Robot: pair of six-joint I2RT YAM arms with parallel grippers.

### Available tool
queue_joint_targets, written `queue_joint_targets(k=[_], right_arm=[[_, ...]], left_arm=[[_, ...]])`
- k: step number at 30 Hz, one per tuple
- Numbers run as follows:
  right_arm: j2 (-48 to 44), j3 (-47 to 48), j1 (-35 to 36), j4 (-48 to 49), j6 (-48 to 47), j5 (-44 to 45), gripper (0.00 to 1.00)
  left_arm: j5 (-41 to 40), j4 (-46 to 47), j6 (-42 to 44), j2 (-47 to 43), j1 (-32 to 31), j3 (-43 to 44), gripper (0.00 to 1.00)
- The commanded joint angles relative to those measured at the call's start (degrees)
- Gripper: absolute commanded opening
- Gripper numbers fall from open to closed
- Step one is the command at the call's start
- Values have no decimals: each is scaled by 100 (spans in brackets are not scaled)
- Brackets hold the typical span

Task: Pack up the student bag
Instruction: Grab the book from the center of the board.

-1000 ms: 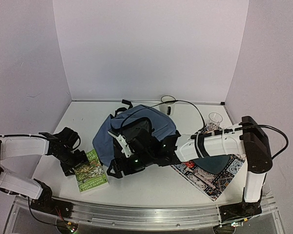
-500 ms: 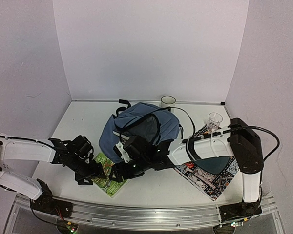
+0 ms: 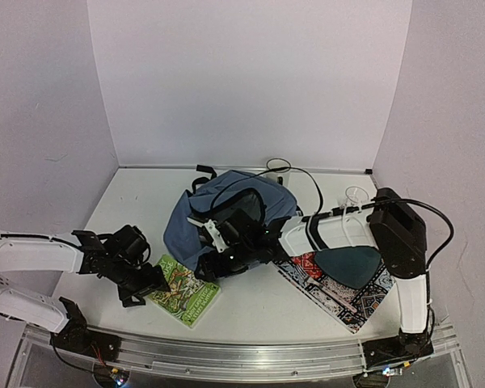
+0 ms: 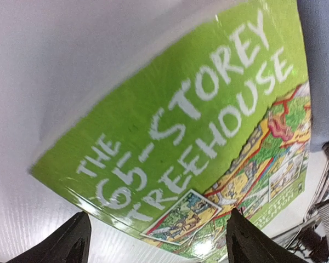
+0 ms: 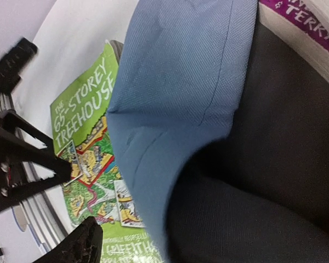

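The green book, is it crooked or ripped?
Crooked, but not ripped as far as shows. The green book lies flat on the table, turned at a slant to the near edge, beside the student bag rather than inside it. Its cover looks whole.

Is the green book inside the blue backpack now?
No, the green book lies flat on the white table, outside the student bag, just in front of its opening.

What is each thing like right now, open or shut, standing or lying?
Bag, open, lying down.
Green book, lying flat, cover up, beside the bag.
Mug, upright.
Glass, upright.
Left gripper, open at the green book.
Right gripper, at the bag's mouth, grip unclear.
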Motion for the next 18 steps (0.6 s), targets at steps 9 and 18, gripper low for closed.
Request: queue_joint_targets(k=[9, 18], right_arm=[[156, -210, 308, -381, -239, -962, 23], [-510, -676, 677, -496, 30, -1534, 18]], left_arm=[[-731, 301, -136, 476, 109, 191, 83], [-228, 314, 409, 669, 107, 310, 80]])
